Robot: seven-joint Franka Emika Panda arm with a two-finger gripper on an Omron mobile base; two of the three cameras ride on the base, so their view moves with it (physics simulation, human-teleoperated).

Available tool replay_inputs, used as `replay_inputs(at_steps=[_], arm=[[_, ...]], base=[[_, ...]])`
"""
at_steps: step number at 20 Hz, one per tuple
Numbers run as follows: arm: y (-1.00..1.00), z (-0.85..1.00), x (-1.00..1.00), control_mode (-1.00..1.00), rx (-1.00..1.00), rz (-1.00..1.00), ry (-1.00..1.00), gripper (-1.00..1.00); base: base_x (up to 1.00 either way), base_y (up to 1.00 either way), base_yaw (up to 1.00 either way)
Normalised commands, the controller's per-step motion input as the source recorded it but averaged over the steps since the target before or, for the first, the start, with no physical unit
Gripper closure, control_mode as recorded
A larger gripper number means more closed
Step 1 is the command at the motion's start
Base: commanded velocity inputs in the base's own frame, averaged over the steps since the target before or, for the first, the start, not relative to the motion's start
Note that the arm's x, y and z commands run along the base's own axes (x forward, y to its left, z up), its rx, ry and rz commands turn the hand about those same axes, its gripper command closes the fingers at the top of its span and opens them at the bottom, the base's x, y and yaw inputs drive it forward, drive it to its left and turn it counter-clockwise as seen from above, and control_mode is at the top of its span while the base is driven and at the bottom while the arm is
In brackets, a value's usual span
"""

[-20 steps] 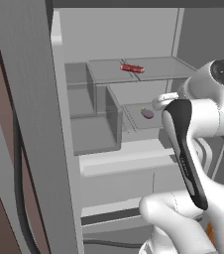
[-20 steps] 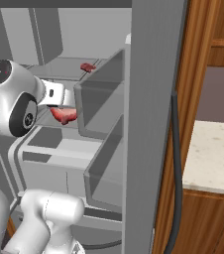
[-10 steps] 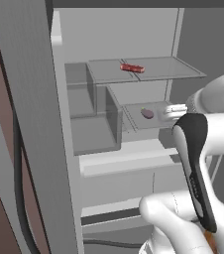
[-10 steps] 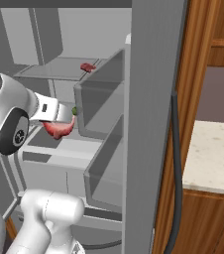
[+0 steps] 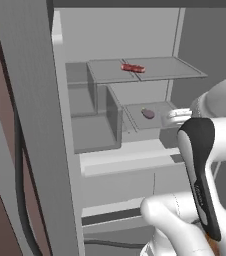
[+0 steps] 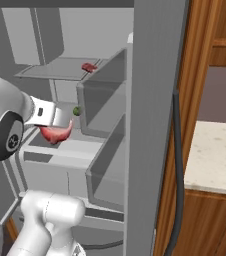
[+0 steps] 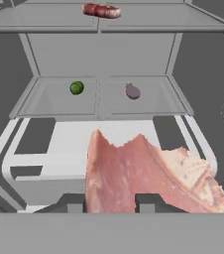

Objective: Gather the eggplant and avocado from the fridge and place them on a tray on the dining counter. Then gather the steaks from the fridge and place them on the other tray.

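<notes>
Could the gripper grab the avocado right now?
Probably not yet. The gripper is shut on a pink steak, so its jaws are taken. The avocado sits in the open on the fridge shelf ahead.

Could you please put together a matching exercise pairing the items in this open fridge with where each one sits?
Things:
1. small round green avocado
2. small dull purple eggplant
3. dark red-brown raw steak
4. pale pink raw steak

Places:
A. on the upper shelf
B. held in the tool, in front of the shelves
C. on the left half of the middle shelf, as the hand view shows it
D. on the right half of the middle shelf, as the hand view shows it

Pairs: 1-C, 2-D, 3-A, 4-B
</notes>
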Motion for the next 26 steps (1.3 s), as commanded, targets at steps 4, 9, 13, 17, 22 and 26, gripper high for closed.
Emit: replay_inputs(at_steps=[4, 9, 13, 17, 22, 26], arm=[[0.00, 0.00, 0.00, 1.00, 0.00, 0.00, 0.00, 1.00], [0.00, 0.00, 0.00, 1.00, 0.00, 0.00, 0.00, 1.00], [0.00, 0.00, 0.00, 1.00, 0.00, 0.00, 0.00, 1.00], [0.00, 0.00, 0.00, 1.00, 0.00, 0.00, 0.00, 1.00], [0.00, 0.00, 0.00, 1.00, 0.00, 0.00, 0.00, 1.00], [0.00, 0.00, 0.00, 1.00, 0.00, 0.00, 0.00, 1.00]], base=[[-0.89, 0.18, 0.00], [-1.00, 0.20, -0.01], [-1.00, 0.14, -0.07], [-0.97, 0.00, -0.59], [-0.78, 0.00, -0.83], [-0.66, 0.00, -0.85]])
